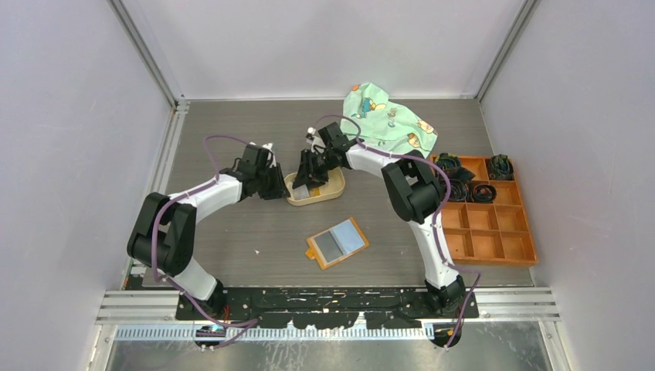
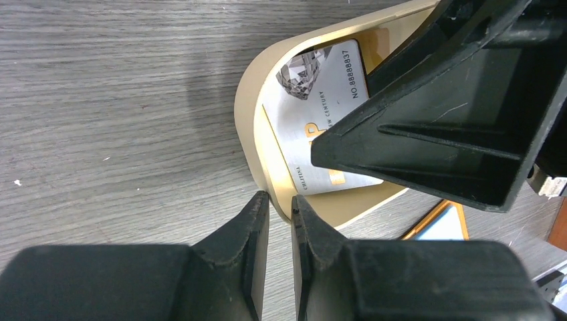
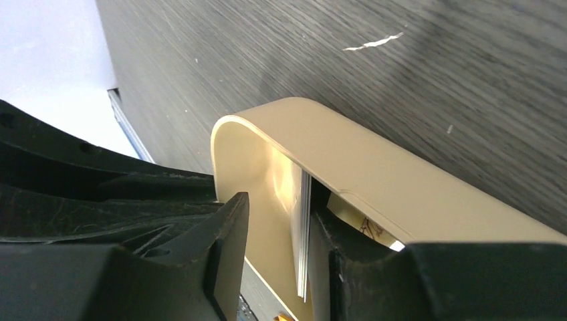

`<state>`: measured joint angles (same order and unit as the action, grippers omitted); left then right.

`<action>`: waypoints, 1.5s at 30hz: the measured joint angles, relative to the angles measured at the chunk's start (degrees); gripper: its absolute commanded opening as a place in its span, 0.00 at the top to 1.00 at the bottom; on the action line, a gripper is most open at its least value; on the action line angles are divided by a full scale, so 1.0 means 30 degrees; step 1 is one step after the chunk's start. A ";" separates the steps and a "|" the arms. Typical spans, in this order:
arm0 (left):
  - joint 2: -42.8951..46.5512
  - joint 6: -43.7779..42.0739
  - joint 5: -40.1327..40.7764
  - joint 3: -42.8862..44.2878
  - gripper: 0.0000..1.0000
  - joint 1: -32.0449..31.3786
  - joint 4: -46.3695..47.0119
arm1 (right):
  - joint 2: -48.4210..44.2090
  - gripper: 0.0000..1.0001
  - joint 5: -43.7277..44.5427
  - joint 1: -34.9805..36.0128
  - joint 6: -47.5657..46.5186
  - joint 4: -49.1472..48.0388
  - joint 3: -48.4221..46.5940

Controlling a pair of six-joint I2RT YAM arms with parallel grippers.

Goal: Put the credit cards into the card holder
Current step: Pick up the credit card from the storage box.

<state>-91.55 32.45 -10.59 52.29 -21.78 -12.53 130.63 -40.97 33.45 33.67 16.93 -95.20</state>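
The tan oval tray [image 1: 334, 188] sits mid-table with the credit cards [image 2: 314, 114] in it; the top one is silver-white with printed numbers. My left gripper [image 2: 277, 200] is at the tray's left end, its jaws pinched on the rim [image 2: 249, 127]. My right gripper [image 3: 279, 204] reaches into the tray. Several cards [image 3: 302, 221] stand on edge against its right finger, and the left finger stands apart from them. The card holder [image 1: 337, 243], orange, lies open nearer the bases, showing a grey and a light blue face.
A green patterned cloth [image 1: 388, 117] lies at the back. An orange compartment box [image 1: 487, 220] with black items in its far cells stands at the right. White walls close in the table on three sides.
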 measured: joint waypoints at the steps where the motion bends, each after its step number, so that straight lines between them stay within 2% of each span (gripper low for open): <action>1: 0.0000 0.0007 -0.0015 0.0000 0.80 0.0000 0.0000 | 0.0007 0.62 0.0182 0.0036 -0.0248 0.0277 -0.0109; 7: 0.0000 0.0007 -0.0299 0.0007 0.79 0.0000 0.0007 | 0.0219 0.72 0.0750 0.0175 -0.1115 0.1246 -0.0627; 11: 0.0000 0.0015 -0.0554 0.0007 0.78 0.0000 0.0051 | 0.0525 0.94 0.0852 0.0335 -0.1443 0.1472 -0.0707; 13: 0.0015 0.0007 -0.0619 0.0007 0.75 0.0000 0.0029 | 0.0590 0.99 0.0758 0.0372 -0.1647 0.1581 -0.0714; 18: 0.0758 -0.0022 -0.0612 -0.0029 0.70 0.0000 0.0000 | 0.0576 0.99 0.0335 0.0044 -0.1872 0.1581 -0.0743; 27: 0.5260 -0.0051 -0.0357 -0.0896 0.65 0.0036 0.0255 | -0.0430 0.98 -0.2273 -0.1472 -0.1603 -0.0029 0.0634; 33: 0.6965 -0.0036 -0.0408 -0.2426 0.65 0.0058 0.0313 | -0.0430 0.81 -0.3446 -0.2127 -0.1625 -0.0488 0.0882; 45: 0.7927 0.0036 -0.0430 -0.3694 0.65 0.0058 0.0284 | -0.0430 0.73 -0.3424 -0.2084 -0.2055 0.0226 0.0882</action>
<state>-67.77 32.56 -11.88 41.21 -21.61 -11.68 129.34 -51.24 27.20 27.51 17.61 -92.55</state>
